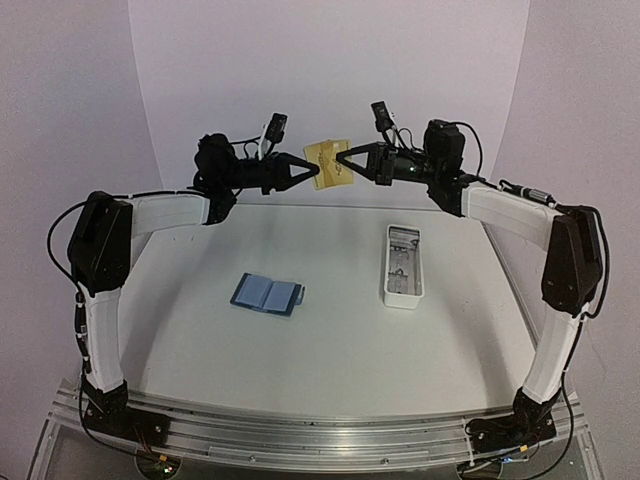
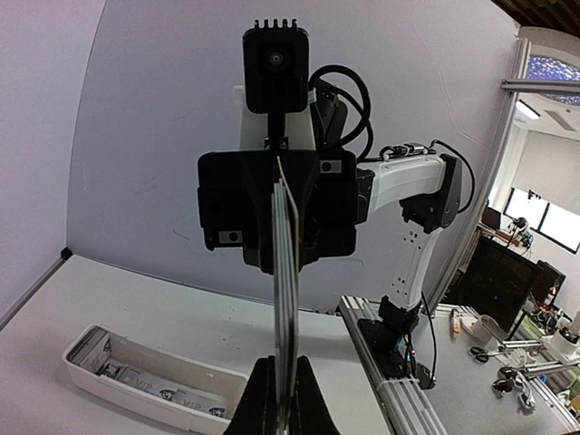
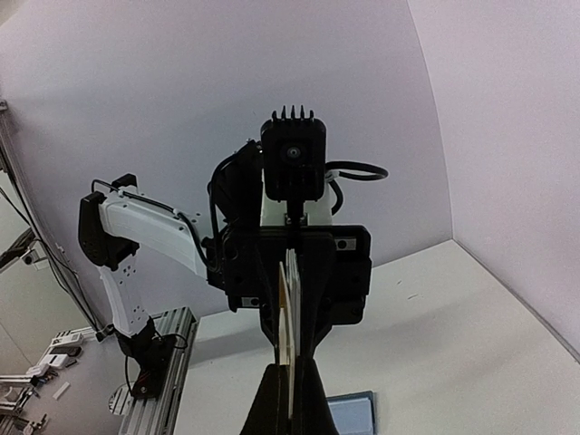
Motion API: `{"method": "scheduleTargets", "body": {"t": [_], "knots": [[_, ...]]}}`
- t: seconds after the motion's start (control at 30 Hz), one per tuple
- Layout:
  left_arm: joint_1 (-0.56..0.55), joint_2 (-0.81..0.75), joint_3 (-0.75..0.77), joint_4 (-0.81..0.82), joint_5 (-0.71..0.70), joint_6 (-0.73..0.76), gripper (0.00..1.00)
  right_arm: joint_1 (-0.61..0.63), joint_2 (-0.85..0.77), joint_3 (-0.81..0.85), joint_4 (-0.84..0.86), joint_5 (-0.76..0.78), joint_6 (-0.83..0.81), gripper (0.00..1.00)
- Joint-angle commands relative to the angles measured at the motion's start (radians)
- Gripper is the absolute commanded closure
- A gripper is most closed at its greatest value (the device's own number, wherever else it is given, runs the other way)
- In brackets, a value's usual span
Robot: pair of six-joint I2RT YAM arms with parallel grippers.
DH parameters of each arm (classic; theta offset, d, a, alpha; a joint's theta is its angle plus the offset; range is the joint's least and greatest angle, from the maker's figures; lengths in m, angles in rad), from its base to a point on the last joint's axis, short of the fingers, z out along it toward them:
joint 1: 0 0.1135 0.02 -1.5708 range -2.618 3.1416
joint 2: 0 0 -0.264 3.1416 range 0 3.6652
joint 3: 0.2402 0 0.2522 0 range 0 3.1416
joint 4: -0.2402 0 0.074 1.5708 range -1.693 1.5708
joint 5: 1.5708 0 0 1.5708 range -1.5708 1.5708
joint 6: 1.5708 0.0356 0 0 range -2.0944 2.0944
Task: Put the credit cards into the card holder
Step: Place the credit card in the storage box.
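A small stack of credit cards [image 1: 328, 163], tan on the near face, hangs in the air at the back of the table, pinched from both sides. My left gripper [image 1: 312, 172] is shut on its left edge and my right gripper [image 1: 342, 160] is shut on its right edge. In the left wrist view the cards [image 2: 286, 299] show edge-on, running from my left gripper [image 2: 284, 399] up to the other arm's black jaws. The right wrist view shows the cards [image 3: 288, 308] clamped in my right gripper [image 3: 290, 399]. The blue card holder [image 1: 268, 293] lies open on the table below, its corner [image 3: 352, 412] visible.
A long narrow white tray [image 1: 403, 265] holding printed slips stands right of centre and also shows in the left wrist view as the tray [image 2: 154, 381]. Both arms arch inward high over the white table. A curved white backdrop rises behind them.
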Motion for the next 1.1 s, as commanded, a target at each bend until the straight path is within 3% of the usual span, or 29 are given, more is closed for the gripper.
{"method": "scheduleTargets", "body": {"t": [0.0,0.33,0.9,1.07], "knots": [[-0.016,-0.015,0.01,0.069,0.027,-0.019,1.0,0.006,0.009,-0.003,0.011,0.014,-0.005,1.0],[0.03,-0.062,-0.046,-0.114,-0.052,0.106,1.0,-0.059,-0.062,-0.107,0.005,0.074,-0.026,1.0],[0.048,-0.088,-0.077,-0.243,-0.066,0.231,1.0,-0.128,-0.122,-0.143,-0.068,0.105,-0.128,1.0],[0.04,-0.06,0.005,-0.477,-0.225,0.437,1.0,-0.129,-0.14,-0.146,-0.162,0.183,-0.207,1.0]]}}
